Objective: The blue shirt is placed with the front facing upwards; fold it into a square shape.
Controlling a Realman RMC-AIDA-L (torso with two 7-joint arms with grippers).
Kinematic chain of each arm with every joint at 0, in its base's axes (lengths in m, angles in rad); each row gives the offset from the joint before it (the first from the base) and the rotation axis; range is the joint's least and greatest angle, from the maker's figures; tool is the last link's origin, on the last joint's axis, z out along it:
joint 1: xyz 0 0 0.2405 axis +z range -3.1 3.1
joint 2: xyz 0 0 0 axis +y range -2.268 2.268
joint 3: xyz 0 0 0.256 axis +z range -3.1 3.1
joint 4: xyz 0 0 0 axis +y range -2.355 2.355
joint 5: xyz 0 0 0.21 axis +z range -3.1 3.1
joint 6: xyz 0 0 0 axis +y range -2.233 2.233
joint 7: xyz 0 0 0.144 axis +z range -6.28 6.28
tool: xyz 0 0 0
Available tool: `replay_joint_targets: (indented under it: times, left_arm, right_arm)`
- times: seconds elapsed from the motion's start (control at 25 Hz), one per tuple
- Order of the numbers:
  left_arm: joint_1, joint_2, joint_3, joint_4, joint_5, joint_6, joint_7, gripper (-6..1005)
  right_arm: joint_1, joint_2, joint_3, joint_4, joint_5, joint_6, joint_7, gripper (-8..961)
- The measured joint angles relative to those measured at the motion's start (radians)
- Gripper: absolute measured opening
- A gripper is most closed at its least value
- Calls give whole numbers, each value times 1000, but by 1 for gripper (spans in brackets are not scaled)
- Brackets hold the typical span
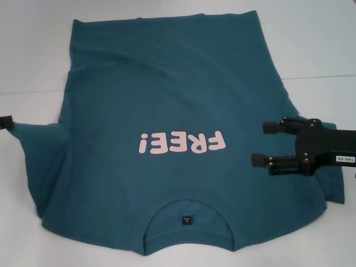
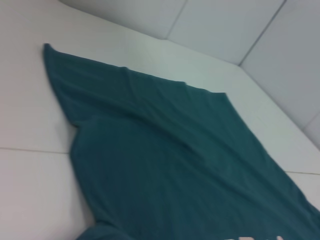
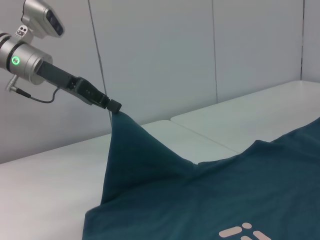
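The blue shirt [image 1: 167, 89] lies front up on the white table [image 1: 33, 55], collar and dark neck label [image 1: 187, 220] nearest me, with the off-white "FREE!" lettering [image 1: 182, 143] reading upside down. At the far left edge my left gripper [image 1: 5, 121] is shut on the shirt's sleeve. The right wrist view shows that left gripper [image 3: 114, 106] holding the cloth [image 3: 225, 190] up in a peak above the table. My right gripper [image 1: 261, 143] is open, its two black fingers spread over the shirt's right side beside the lettering. The left wrist view shows the shirt's body [image 2: 175, 160] on the table.
Seams [image 1: 322, 76] cross the white table under and beside the shirt. White wall panels [image 3: 200, 50] stand behind the table's far edge. Bare table surface [image 1: 311, 44] shows to both sides of the shirt.
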Motion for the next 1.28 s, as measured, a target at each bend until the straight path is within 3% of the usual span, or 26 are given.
replay_joint_targets:
  times: [0.32, 0.48, 0.68, 0.88, 1.0, 1.08, 1.28]
  left_arm:
    - [-54, -28, 10, 1, -3, 16, -5, 15]
    - [-78, -57, 22, -5, 2, 12, -6, 14]
    - [-89, -86, 125, -66, 2, -42, 5, 13]
    - [-116, -119, 220, -213, -26, -147, 90, 12]
    - [-137, -123, 243, -297, -71, -204, 154, 11]
    - [-144, -120, 250, -325, -88, -247, 177, 62]
    - [-89, -122, 233, -280, -92, -388, 174, 206]
  right_arm:
    - [0, -1, 0, 0, 0, 3, 0, 945]
    - [0, -2, 0, 0, 0, 1, 0, 945]
    - [-1, -2, 0, 0, 0, 3, 0, 945]
    - [-2, -1, 0, 0, -5, 11, 0, 944]
    - [-2, 0, -4, 0, -6, 12, 0, 944]
    - [-2, -1, -4, 0, -6, 13, 0, 944]
    - [-1, -3, 0, 0, -4, 13, 0, 944]
